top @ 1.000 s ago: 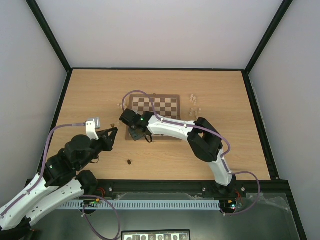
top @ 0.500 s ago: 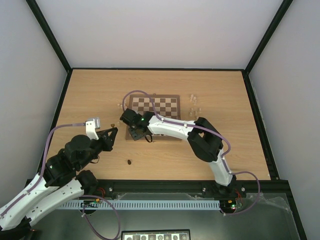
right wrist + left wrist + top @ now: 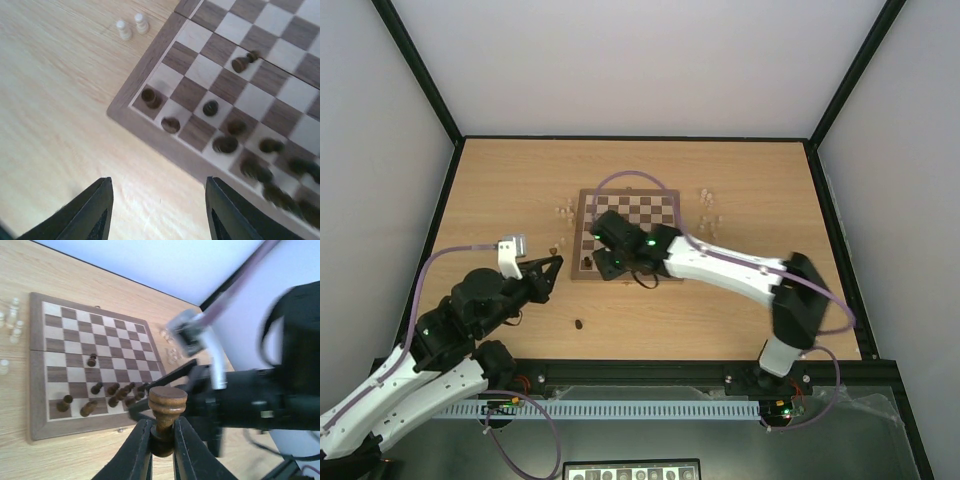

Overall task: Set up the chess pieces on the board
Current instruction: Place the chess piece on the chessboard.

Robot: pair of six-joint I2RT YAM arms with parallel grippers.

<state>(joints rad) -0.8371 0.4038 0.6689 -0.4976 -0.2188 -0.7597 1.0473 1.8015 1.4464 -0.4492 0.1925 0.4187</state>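
Left arm (image 3: 470, 310), high above the near left of the surface (image 3: 500, 180): its jaws are pinched narrow on the stem of a dark brown piece (image 3: 167, 401). The piece sits upside down, base proud of the tips, near the board (image 3: 640, 208) but short of its near-left corner. The upside-down carry probably means it must be turned over before it goes down onto a square.

One loose dark piece (image 3: 578, 324) lies on the surface, nearer the bases than the board. A few cream pieces (image 3: 565, 210) stand just off the board's left edge.

On the board, dark pieces (image 3: 225, 144) crowd the two near rows. One further in (image 3: 245, 61) looks tipped.

Right arm (image 3: 720, 265) reaches across the near edge. Its jaws hang wide and empty above the near-left corner, perhaps leaving room for the incoming piece.

More cream pieces (image 3: 710, 210) wait off the right edge, none yet placed.
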